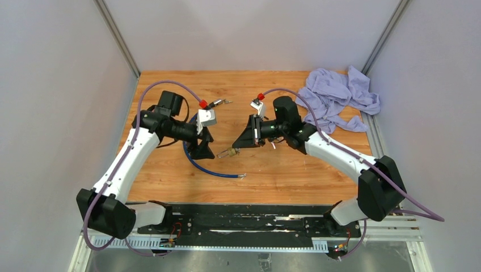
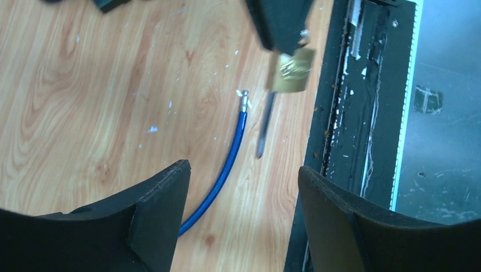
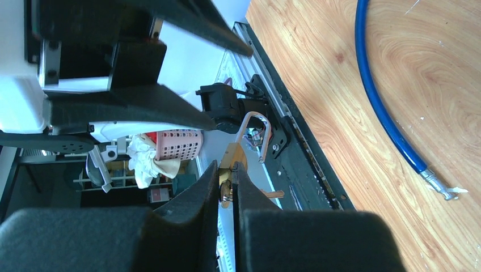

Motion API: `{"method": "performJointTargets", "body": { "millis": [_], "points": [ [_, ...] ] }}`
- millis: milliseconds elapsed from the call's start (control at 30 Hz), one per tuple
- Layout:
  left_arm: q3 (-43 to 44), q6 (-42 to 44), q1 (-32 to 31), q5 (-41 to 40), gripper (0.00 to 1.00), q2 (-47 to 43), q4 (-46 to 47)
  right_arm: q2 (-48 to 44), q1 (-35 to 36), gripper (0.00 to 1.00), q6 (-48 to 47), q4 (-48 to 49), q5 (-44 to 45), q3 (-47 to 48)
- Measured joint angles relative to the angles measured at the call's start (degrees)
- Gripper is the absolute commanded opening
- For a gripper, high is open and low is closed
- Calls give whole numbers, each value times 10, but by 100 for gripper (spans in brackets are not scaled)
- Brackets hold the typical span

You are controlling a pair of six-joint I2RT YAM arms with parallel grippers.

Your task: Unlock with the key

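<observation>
My right gripper [image 1: 243, 143] is shut on the key in a brass padlock [image 1: 230, 153] and holds it above the table. In the right wrist view the padlock body [image 3: 231, 161] sits just beyond the closed fingertips [image 3: 195, 198], and its copper shackle [image 3: 253, 120] loops out with one end apparently free. The padlock also shows in the left wrist view [image 2: 291, 69]. My left gripper [image 1: 205, 148] is open and empty just left of the padlock. A blue cable [image 1: 207, 167] lies on the table below it. One metal end of the cable appears to lie behind the left wrist.
A crumpled lilac cloth [image 1: 340, 99] lies at the table's back right. The black base rail [image 1: 244, 221] runs along the near edge. The cable's other metal end [image 2: 245, 102] lies close to that edge. Grey walls enclose both sides.
</observation>
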Motion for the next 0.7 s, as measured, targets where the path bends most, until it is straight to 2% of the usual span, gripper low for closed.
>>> {"method": "performJointTargets", "body": {
  "millis": [167, 333, 500, 700],
  "points": [
    [0, 14, -63, -21, 68, -9, 9, 7, 0, 1, 5, 1, 0, 2],
    [0, 30, -73, -45, 64, -3, 18, 9, 0, 1, 12, 2, 0, 2],
    [-5, 38, -80, -56, 55, 9, 24, 10, 0, 1, 19, 9, 0, 2],
    [-32, 34, -104, -64, 38, 10, 40, 14, 0, 1, 32, 28, -1, 2]
  ]
}}
